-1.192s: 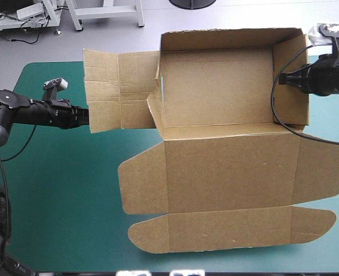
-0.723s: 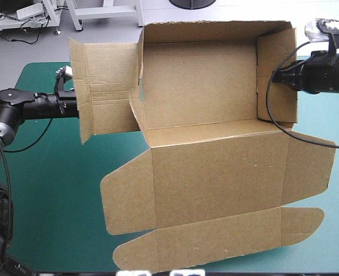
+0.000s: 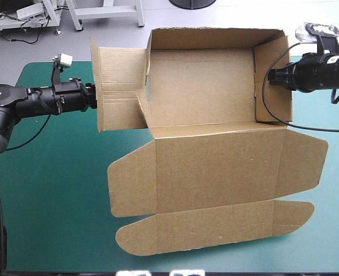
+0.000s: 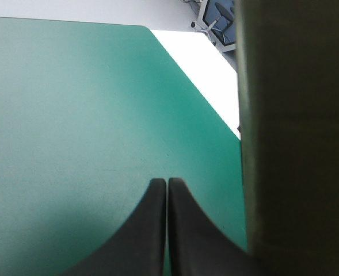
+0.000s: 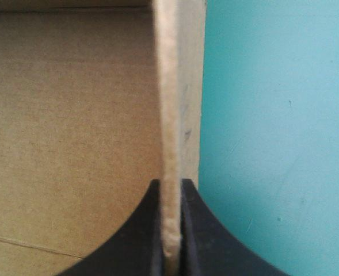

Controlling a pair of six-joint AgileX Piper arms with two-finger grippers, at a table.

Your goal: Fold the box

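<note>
Pushing too hard could bend the left flap (image 3: 120, 89) or slide the box (image 3: 215, 172), which sits half built on the table (image 3: 54, 201). The right gripper (image 5: 170, 187) is clamped on the box's right wall (image 3: 273, 80). The left gripper (image 4: 167, 183) has its fingers together, empty, just beside that flap.

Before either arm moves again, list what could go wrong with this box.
1. The left gripper is shut beside the left flap, not on it. The partly raised flap may slip past it and drop back.
2. The right gripper pinches only the edge of the right wall. A hard pull could bend the wall or lose the grip.
3. The flat lid reaches close to the near edge of the table. Dragging the box could push the lid over.
</note>
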